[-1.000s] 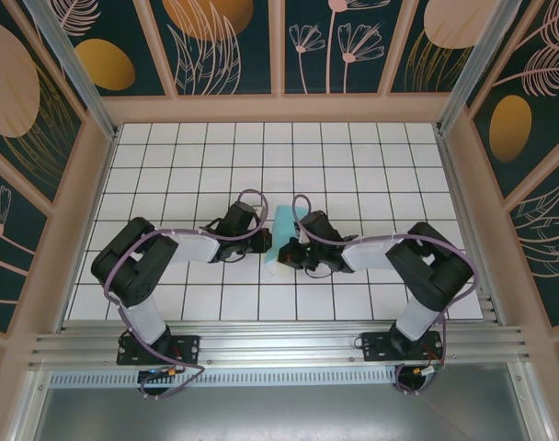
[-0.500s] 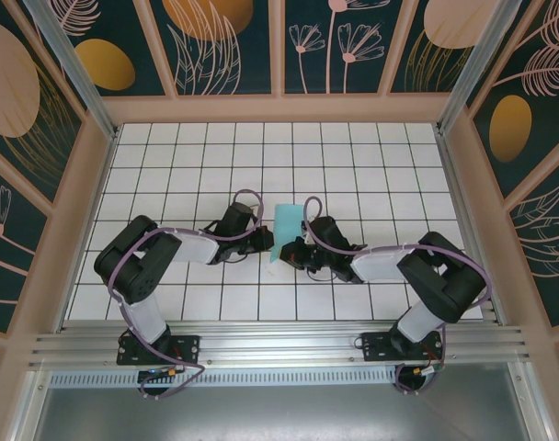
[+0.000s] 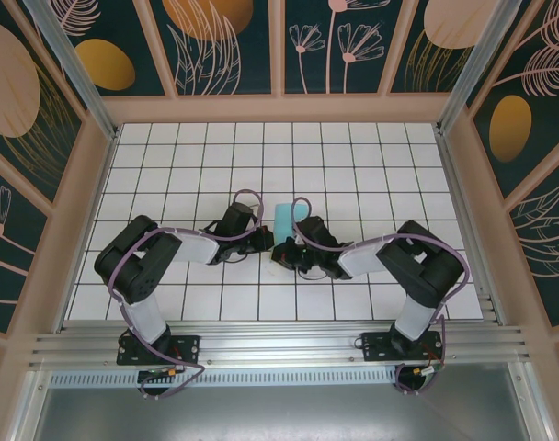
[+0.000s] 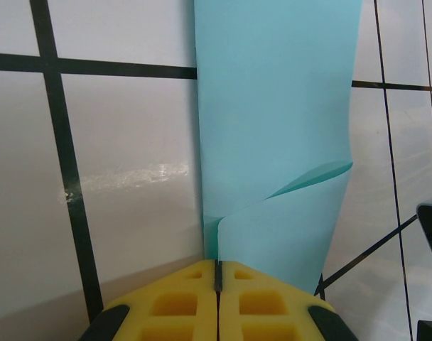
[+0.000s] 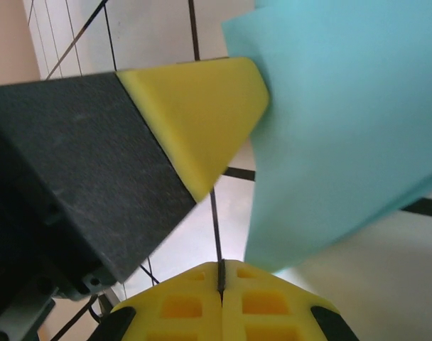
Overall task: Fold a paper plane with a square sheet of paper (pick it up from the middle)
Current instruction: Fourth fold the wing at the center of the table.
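The square sheet of paper [image 3: 285,219], light turquoise, is folded into a narrow strip on the white tiles mid-table. In the left wrist view the sheet [image 4: 273,128] runs away from my left gripper [image 4: 217,264], whose yellow jaws are shut on its near folded edge. From above, the left gripper [image 3: 268,241] sits at the strip's near left end. My right gripper [image 3: 281,254] is just in front of it, jaws shut [image 5: 221,264] with nothing between them. In the right wrist view the sheet [image 5: 344,106] hangs just above the right gripper's tips, with the left fingertip [image 5: 202,114] against its edge.
The white tiled floor [image 3: 169,175] is walled by a wooden frame [image 3: 279,108] at the back and on both sides. An aluminium rail [image 3: 279,347] carries both arm bases at the near edge. The two grippers almost touch.
My right gripper has swung left, towards the left gripper at the sheet's near end. Less of the sheet shows from above now. The left arm has barely moved.
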`<action>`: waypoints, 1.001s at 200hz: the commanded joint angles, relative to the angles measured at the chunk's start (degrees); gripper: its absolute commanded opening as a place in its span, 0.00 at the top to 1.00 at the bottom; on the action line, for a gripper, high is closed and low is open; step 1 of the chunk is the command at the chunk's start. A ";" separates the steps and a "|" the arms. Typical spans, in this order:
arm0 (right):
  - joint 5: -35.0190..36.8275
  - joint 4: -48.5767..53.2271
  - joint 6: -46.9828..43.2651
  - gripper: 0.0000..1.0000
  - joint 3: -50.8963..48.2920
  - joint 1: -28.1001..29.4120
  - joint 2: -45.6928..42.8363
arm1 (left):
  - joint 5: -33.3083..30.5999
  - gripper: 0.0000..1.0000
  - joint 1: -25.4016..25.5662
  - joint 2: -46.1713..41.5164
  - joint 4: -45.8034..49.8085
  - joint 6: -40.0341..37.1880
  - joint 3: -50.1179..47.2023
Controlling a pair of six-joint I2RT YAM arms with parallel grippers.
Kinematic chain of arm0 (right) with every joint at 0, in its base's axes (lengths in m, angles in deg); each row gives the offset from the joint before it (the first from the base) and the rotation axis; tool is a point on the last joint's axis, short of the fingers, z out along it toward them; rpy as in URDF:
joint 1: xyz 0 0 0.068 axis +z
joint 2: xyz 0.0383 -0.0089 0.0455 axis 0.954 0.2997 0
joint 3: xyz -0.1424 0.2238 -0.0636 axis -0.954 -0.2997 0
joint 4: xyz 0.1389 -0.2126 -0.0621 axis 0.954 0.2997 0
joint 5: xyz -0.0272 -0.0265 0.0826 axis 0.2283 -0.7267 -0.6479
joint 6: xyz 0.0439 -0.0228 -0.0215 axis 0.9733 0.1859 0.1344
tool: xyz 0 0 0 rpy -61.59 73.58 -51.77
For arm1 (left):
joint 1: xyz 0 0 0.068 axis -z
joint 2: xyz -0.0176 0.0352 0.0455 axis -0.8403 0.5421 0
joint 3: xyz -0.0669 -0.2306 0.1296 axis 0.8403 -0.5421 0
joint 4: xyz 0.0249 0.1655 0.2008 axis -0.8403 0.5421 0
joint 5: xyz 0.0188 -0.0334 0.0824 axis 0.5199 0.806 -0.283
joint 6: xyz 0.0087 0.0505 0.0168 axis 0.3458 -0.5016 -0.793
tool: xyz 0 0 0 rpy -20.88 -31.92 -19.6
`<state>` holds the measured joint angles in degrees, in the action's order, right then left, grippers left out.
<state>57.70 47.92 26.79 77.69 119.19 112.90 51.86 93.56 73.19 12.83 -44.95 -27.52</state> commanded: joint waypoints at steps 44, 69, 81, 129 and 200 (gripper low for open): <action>1.99 8.13 -2.51 0.97 5.51 0.57 5.91 | 1.71 0.92 0.62 2.71 1.85 -1.46 0.84; 1.78 9.27 -3.46 0.96 6.43 0.85 7.10 | 1.58 0.92 0.62 2.79 1.91 -1.42 0.89; 1.65 9.56 -3.93 0.96 6.68 0.92 6.40 | 1.53 0.92 0.63 2.77 1.93 -1.44 1.00; 3.48 11.71 -4.89 0.95 5.19 -0.28 -2.59 | 1.36 0.92 0.63 2.80 2.57 -1.96 1.04; -0.47 10.01 -4.05 0.96 7.28 0.52 4.64 | 1.53 0.92 0.62 2.62 2.49 -1.76 1.21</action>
<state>57.88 57.56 23.12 82.83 119.06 113.36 52.27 93.38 73.52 13.16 -46.04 -27.11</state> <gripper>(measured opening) 0.061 0.082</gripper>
